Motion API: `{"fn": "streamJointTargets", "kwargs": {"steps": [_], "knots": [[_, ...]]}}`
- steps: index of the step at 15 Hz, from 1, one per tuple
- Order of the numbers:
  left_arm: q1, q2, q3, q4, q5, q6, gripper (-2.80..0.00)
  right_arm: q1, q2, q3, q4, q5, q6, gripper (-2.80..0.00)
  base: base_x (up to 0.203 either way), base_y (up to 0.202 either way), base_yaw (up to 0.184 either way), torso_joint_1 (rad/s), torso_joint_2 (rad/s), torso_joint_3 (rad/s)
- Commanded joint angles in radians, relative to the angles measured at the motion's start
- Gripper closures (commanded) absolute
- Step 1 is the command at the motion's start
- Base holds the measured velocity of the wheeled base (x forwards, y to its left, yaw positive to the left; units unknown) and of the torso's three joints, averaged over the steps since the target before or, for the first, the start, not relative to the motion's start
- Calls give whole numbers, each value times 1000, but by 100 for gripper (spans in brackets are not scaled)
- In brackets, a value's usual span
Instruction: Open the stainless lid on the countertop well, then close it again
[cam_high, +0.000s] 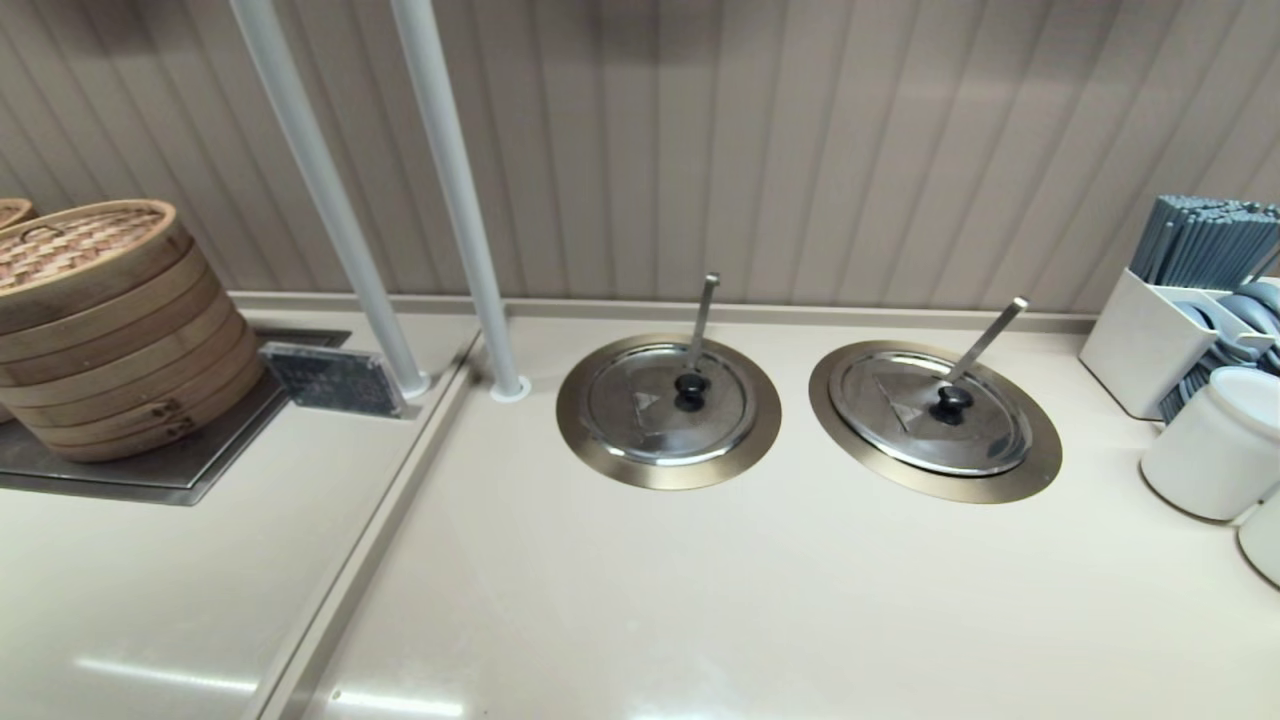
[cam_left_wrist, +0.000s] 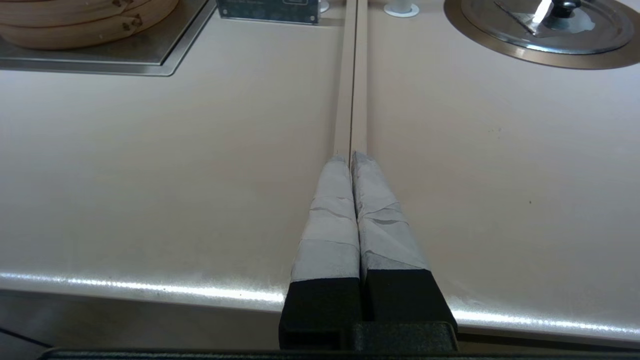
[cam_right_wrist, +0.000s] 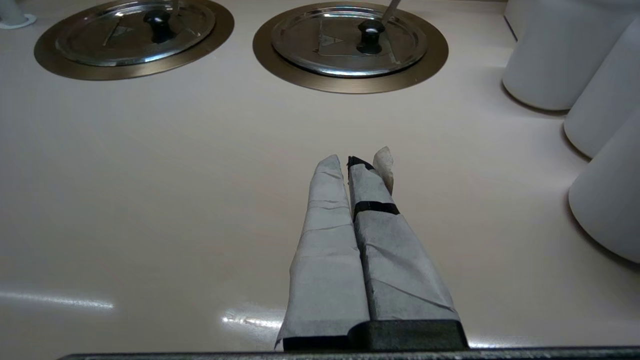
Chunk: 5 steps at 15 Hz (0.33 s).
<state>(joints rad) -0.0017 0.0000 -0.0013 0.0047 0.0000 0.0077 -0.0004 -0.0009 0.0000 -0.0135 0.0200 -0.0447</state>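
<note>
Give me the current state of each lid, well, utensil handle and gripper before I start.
stainless lid: seated shut on its well, untouched.
countertop well: covered, only its brass ring showing.
slanted utensil handle: sticking out through the lid's notch.
twin lid: shut, upright handle sticking out.
left gripper: shut, empty, near the counter's front edge.
right gripper: shut, empty, short of the wells.

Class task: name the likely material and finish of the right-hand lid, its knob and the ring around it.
The stainless lid: polished steel, mirror reflections. Its knob: glossy black, probably plastic. The countertop well ring: brass-coloured metal with a satin, dull sheen.
</note>
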Motion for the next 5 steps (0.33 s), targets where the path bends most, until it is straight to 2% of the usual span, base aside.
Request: {"fn": "streamJointTargets", "kwargs": {"steps": [1,5], "knots": [[0,0,0,0,0,0,0,-1,2,0,4,4,-30,0,0,0,0,0,0,0],[0,0,1,0,0,0,0,-1,2,0,3,2,-5,0,0,0,0,0,0,0]]}}
